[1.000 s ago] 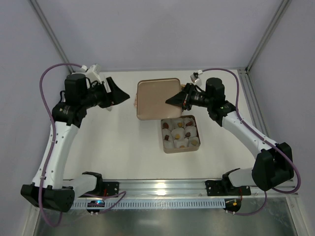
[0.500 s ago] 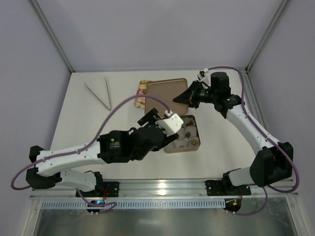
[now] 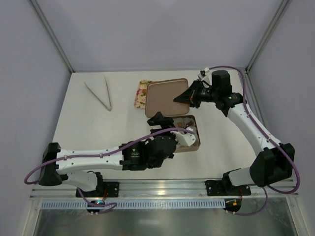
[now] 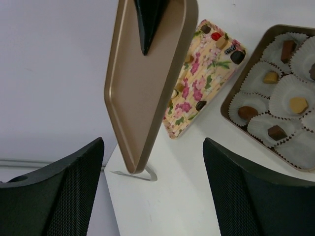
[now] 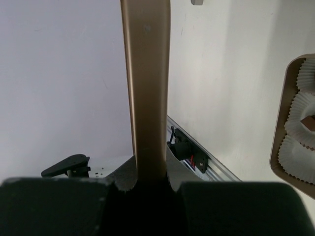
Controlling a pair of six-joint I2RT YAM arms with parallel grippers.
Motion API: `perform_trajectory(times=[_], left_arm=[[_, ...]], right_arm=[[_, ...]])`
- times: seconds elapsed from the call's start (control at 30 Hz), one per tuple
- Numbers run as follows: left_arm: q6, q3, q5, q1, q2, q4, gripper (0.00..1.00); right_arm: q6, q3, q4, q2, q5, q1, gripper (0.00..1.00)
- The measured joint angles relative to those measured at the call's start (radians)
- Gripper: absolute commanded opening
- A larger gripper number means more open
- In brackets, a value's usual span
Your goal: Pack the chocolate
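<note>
Small brown and tan chocolates [image 4: 246, 113] sit in white paper cups inside the gold box [image 4: 231, 118]. A few more chocolates [image 4: 237, 56] lie on the floral tray [image 4: 206, 73]. My right gripper [image 3: 181, 97] is shut on the edge of the gold lid [image 3: 165, 96] and holds it tilted up on its edge above the floral tray [image 3: 140, 93]. The lid edge [image 5: 147, 98] runs up between its fingers in the right wrist view. My left gripper [image 3: 156, 118] is open and empty, hovering near the box's left side, facing the lid [image 4: 142, 83]. The left arm hides much of the box [image 3: 195, 140].
Metal tongs [image 3: 101, 93] lie at the far left of the table. The metal rail [image 3: 162, 186] with both arm bases runs along the near edge. Grey walls close in the back and both sides.
My left arm swung from the far left across to the middle, beside the box. My right gripper moved the lid a little to the right, uncovering part of the floral tray.
</note>
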Motion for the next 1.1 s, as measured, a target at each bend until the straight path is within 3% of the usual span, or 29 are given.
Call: perform_trajectory(times=[0.3, 0.4, 0.5, 0.53, 0.67, 0.73, 0.77, 0.8, 0.9, 1.03, 1.1], left_arm=[[0.224, -0.035, -0.003, 0.068, 0.044, 0.261, 0.7], [0.281, -0.043, 0.001, 0.07, 0.067, 0.323, 0.62], [0.346, -0.058, -0.001, 0.074, 0.083, 0.401, 0.46], [0.37, -0.064, -0.004, 0.076, 0.089, 0.432, 0.32], [0.478, -0.094, -0.006, 0.081, 0.107, 0.544, 0.0], [0.524, -0.11, -0.004, 0.077, 0.126, 0.564, 0.0], [0.531, -0.11, -0.005, 0.077, 0.129, 0.575, 0.0], [0.542, -0.11, 0.0, 0.079, 0.13, 0.583, 0.0], [0.546, -0.105, 0.004, 0.082, 0.129, 0.6, 0.0], [0.443, -0.05, 0.019, 0.086, 0.127, 0.51, 0.0], [0.371, -0.007, 0.042, 0.086, 0.122, 0.43, 0.0]], right_arm=[[0.022, -0.001, -0.024, -0.046, -0.009, 0.0, 0.04], [0.026, -0.001, -0.027, -0.068, -0.015, 0.0, 0.04], [0.029, -0.002, -0.03, -0.085, -0.019, 0.0, 0.04], [0.031, -0.002, -0.029, -0.09, -0.02, 0.0, 0.04], [0.051, -0.006, -0.022, -0.102, -0.024, 0.0, 0.04], [0.037, -0.008, -0.013, -0.11, -0.022, 0.0, 0.16], [0.036, -0.01, -0.014, -0.112, -0.021, 0.0, 0.27], [0.038, -0.01, -0.013, -0.112, -0.024, -0.002, 0.47], [0.021, -0.008, -0.025, -0.116, -0.019, -0.003, 0.73], [-0.032, 0.007, -0.062, -0.121, 0.038, -0.009, 0.94], [-0.056, 0.011, -0.075, -0.131, 0.08, -0.026, 0.99]])
